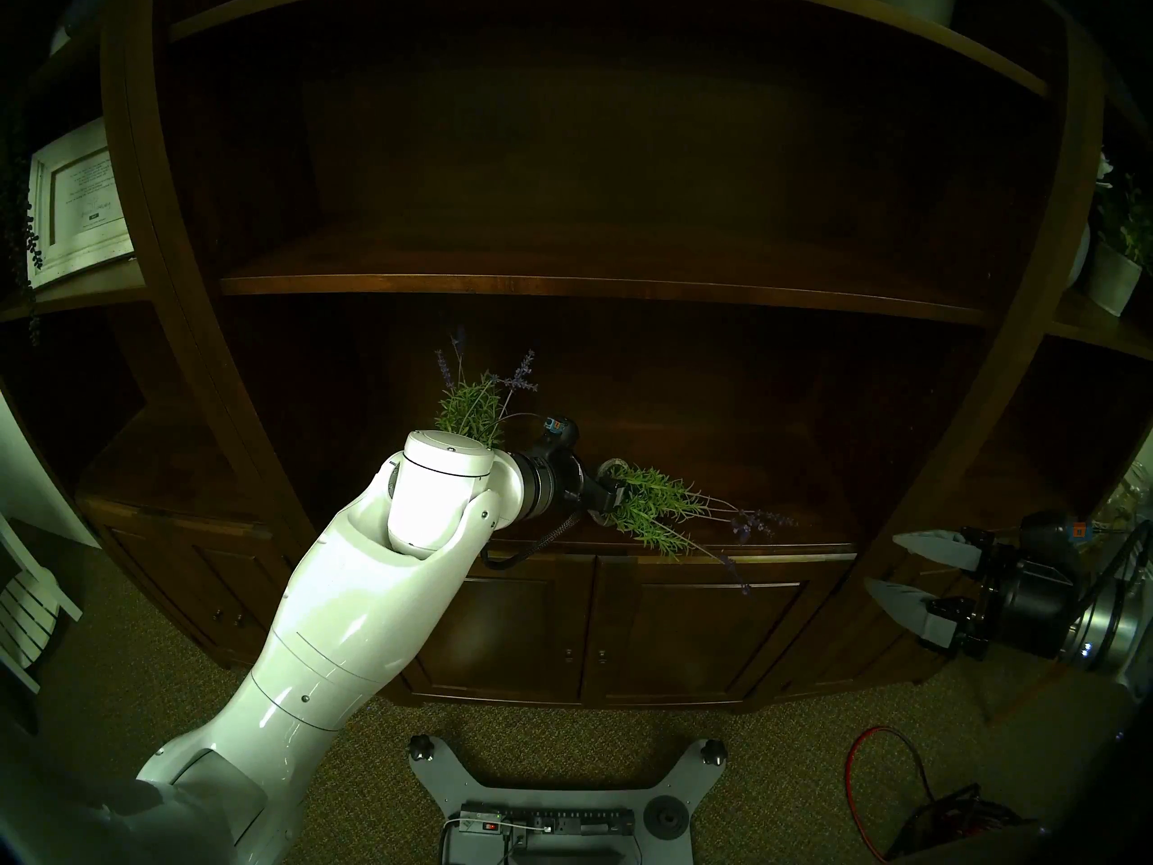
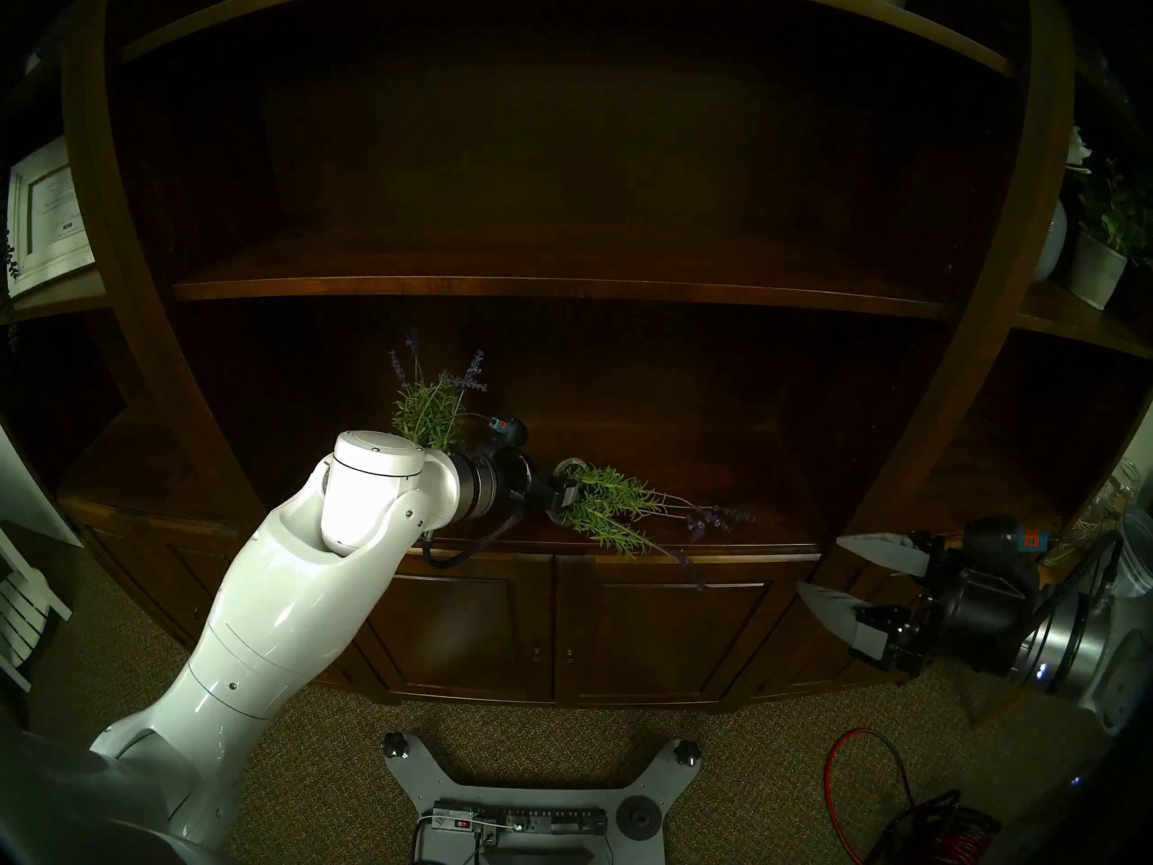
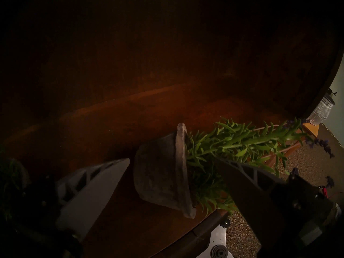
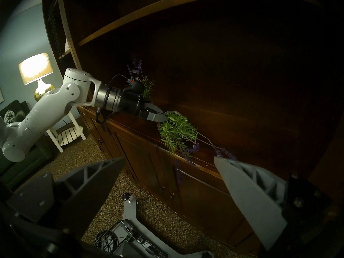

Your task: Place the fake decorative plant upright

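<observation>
The fake plant lies tipped on its side on the dark wooden counter (image 1: 792,533), its grey pot (image 3: 158,177) to the left. Its green foliage (image 1: 661,511) and purple flower spikes trail right, past the counter's front edge. My left gripper (image 3: 172,159) is open and straddles the pot. One finger (image 3: 96,186) is just off the pot's base, and the other finger (image 3: 242,177) is over the leaves. From the head view the left gripper (image 1: 614,492) sits at the pot's rim. My right gripper (image 1: 883,563) hangs open and empty off to the right, in front of the cabinet.
A second lavender plant (image 1: 471,408) stands upright just behind my left wrist. A shelf board (image 1: 593,283) runs overhead. A framed picture (image 1: 78,202) and a white potted plant (image 1: 1114,271) sit in the side bays. My base plate (image 1: 549,801) and a red cable (image 1: 873,776) are on the carpet.
</observation>
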You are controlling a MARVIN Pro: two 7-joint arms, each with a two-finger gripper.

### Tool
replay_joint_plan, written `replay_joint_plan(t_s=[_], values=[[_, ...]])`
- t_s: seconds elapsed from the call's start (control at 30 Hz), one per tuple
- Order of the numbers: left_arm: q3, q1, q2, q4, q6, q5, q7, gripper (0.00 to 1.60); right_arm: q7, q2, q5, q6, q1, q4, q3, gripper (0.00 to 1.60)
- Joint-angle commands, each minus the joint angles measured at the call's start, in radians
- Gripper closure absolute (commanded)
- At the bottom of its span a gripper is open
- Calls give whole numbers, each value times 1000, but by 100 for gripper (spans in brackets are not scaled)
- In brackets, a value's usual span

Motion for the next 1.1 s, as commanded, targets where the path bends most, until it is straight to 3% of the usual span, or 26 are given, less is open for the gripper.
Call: replay_joint_plan(t_s=[0.0,0.4,0.43,0.47,0.5,0.53,0.8,1.07], values=[[-28,-15,7,-31,-1,-20,-20,0,1,0,-2,-5,3,-2,2,0],[-28,10,33,-35,-12,-23,-34,0,1,0,-3,-5,3,-2,2,0],[-27,12,36,-35,-14,-23,-36,6,1,0,-3,-5,3,-2,2,0],[-27,13,38,-35,-15,-23,-37,51,1,0,-3,-5,3,-2,2,0],[-27,14,39,-32,-15,-23,-38,79,1,0,-3,-5,3,-2,2,0],[-27,15,40,-30,-17,-24,-38,95,1,0,-3,-5,3,-2,2,0],[-25,10,40,-21,-14,-28,-40,120,1,0,-3,-5,3,-3,2,0],[-2,-7,21,-16,8,-23,-28,126,1,0,-3,-5,3,-2,2,0]])
